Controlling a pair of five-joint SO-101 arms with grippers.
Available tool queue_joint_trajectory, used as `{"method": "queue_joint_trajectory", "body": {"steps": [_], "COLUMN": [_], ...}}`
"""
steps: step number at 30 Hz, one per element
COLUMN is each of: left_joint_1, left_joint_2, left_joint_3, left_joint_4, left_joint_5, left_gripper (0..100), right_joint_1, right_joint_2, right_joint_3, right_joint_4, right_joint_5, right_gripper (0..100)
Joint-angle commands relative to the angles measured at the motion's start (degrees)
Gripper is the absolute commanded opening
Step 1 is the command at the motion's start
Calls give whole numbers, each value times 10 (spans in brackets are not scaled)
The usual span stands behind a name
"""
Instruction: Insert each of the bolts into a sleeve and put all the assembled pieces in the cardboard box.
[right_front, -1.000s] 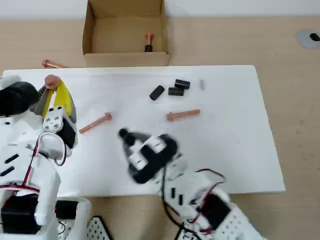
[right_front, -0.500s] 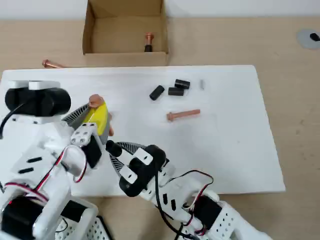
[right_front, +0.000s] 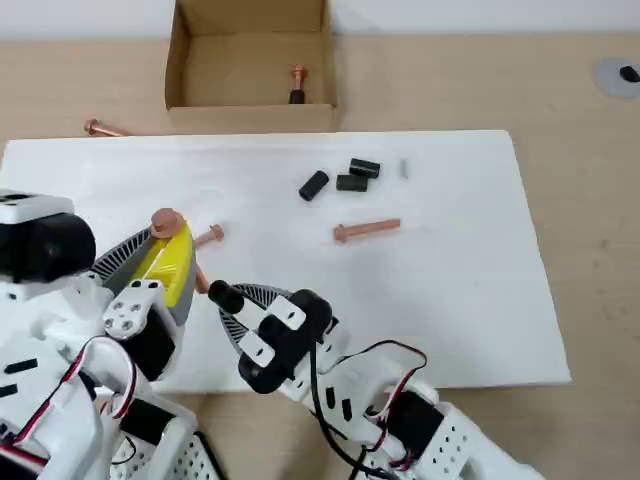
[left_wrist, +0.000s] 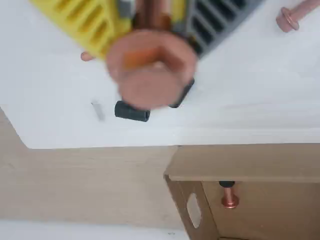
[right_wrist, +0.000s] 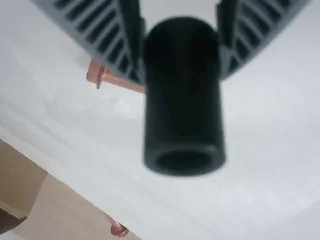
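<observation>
My left gripper (right_front: 166, 236), with one yellow finger, is shut on a copper bolt (right_front: 165, 221) over the left part of the white sheet; in the left wrist view the bolt's head (left_wrist: 152, 67) points at the camera. Just to its right my right gripper (right_front: 226, 298) is shut on a black sleeve (right_wrist: 182, 95), whose open end faces outward. A loose bolt (right_front: 209, 237) lies between the two grippers, and another bolt (right_front: 366, 230) lies mid-sheet. Three loose sleeves (right_front: 340, 180) sit behind it. The cardboard box (right_front: 180, 70) holds one assembled piece (right_front: 297, 85).
A third loose bolt (right_front: 103, 128) lies on the wooden table left of the box, off the white sheet (right_front: 460, 300). A small grey pin (right_front: 404, 169) rests near the sleeves. The right third of the sheet is bare.
My left gripper swung with its bolt from the sheet's far left toward the middle, then drew back slightly. My right gripper shifted left with the sleeve, then held still.
</observation>
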Motion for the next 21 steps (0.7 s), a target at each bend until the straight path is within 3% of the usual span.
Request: {"method": "queue_joint_trajectory", "body": {"steps": [1,14,21], "left_joint_1": [9,31,26], "left_joint_2": [0,0,-1], "left_joint_3": [-12,117,125], "left_joint_4": [-1,-102,-117], "left_joint_5": [-3,-7,-57], "left_gripper": [5,6,6], "right_joint_1": [-10,-10,-9], "right_joint_2": [-70,-70,-70], "right_joint_3": [0,1,1], "right_joint_4": [-18,-43,-43], "right_joint_5": [-43,-95,-96], "right_gripper": [9,9,9]}}
